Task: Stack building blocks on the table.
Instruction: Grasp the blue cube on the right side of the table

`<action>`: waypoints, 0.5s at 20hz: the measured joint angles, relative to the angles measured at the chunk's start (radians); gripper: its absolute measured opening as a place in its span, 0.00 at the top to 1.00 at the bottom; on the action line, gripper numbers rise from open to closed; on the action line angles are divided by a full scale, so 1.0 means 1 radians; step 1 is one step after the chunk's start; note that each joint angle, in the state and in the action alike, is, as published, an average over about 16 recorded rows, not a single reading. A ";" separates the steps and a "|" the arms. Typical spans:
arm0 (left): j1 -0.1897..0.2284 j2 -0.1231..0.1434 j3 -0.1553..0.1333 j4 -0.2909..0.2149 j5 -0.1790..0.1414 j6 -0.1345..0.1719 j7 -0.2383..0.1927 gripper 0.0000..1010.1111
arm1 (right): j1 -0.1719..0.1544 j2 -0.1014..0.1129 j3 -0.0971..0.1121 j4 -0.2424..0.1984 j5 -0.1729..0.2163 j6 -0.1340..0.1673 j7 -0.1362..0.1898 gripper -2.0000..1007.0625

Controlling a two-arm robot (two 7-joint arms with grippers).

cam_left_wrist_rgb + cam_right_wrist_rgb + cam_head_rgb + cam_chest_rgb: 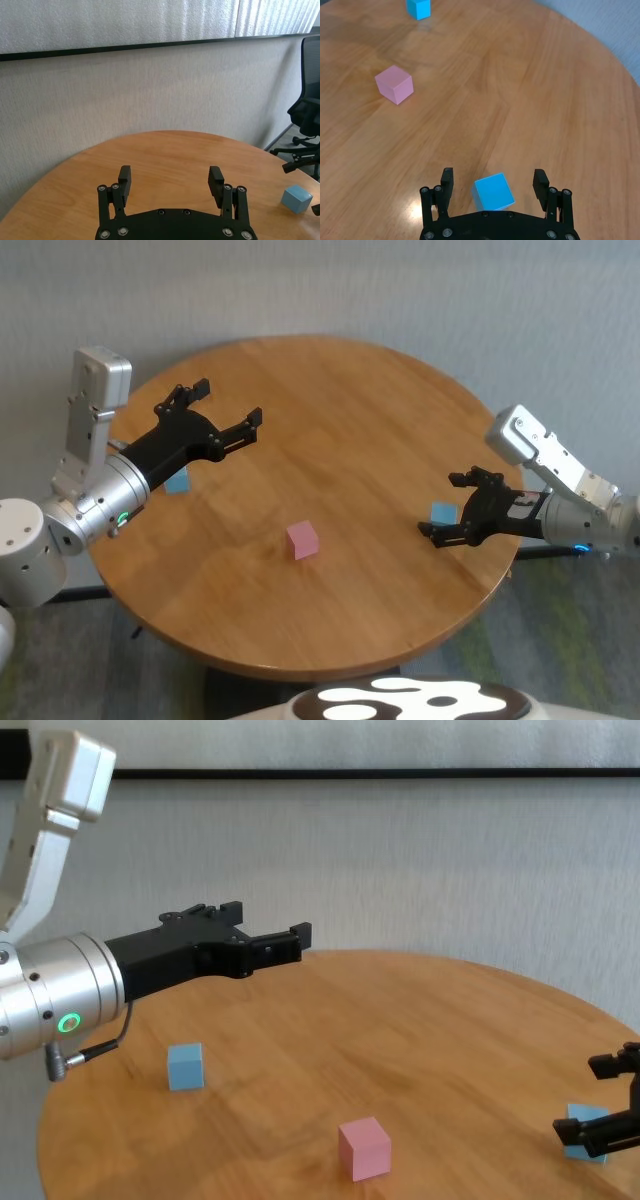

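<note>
Blue block (493,192) between open right tool (494,181)

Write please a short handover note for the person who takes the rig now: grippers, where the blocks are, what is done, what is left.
Left gripper: open, empty, raised above the table's left side.
Right gripper: open, low at the right edge, fingers on either side of a blue block, not closed.
Second blue block: on the left, under the left arm.
Pink block: near the centre, towards the front.
Done: nothing stacked.
Left: grasp and stack all three.
</note>
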 joint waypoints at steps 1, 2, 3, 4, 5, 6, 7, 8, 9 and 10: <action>0.000 0.000 0.000 0.000 0.000 0.000 0.000 0.01 | 0.000 -0.002 0.001 0.002 0.000 0.003 0.003 0.00; 0.000 0.000 0.000 0.000 0.000 0.000 0.000 0.01 | -0.001 -0.004 0.002 0.004 -0.001 0.006 0.005 0.00; 0.000 0.000 0.000 0.000 0.000 0.000 0.000 0.01 | -0.001 -0.006 0.003 0.007 -0.001 0.009 0.008 0.00; 0.000 0.000 0.000 0.000 0.000 0.000 0.000 0.01 | -0.001 -0.008 0.004 0.009 -0.003 0.011 0.010 0.00; 0.000 0.000 0.000 0.000 0.000 0.000 0.000 0.01 | -0.002 -0.010 0.005 0.012 -0.004 0.013 0.012 0.00; 0.000 0.000 0.000 0.000 0.000 0.000 0.000 0.01 | -0.002 -0.012 0.006 0.015 -0.006 0.015 0.013 0.00; 0.000 0.000 0.000 0.000 0.000 0.000 0.000 0.01 | -0.002 -0.013 0.007 0.019 -0.008 0.016 0.015 0.00; 0.000 0.000 0.000 0.000 0.000 0.000 0.000 0.01 | -0.002 -0.015 0.008 0.022 -0.010 0.018 0.016 0.00; 0.000 0.000 0.000 0.000 0.000 0.000 0.000 0.01 | -0.002 -0.017 0.008 0.026 -0.013 0.020 0.018 0.00; 0.000 0.000 0.000 0.000 0.000 0.000 0.000 0.01 | -0.002 -0.018 0.010 0.029 -0.015 0.021 0.019 0.00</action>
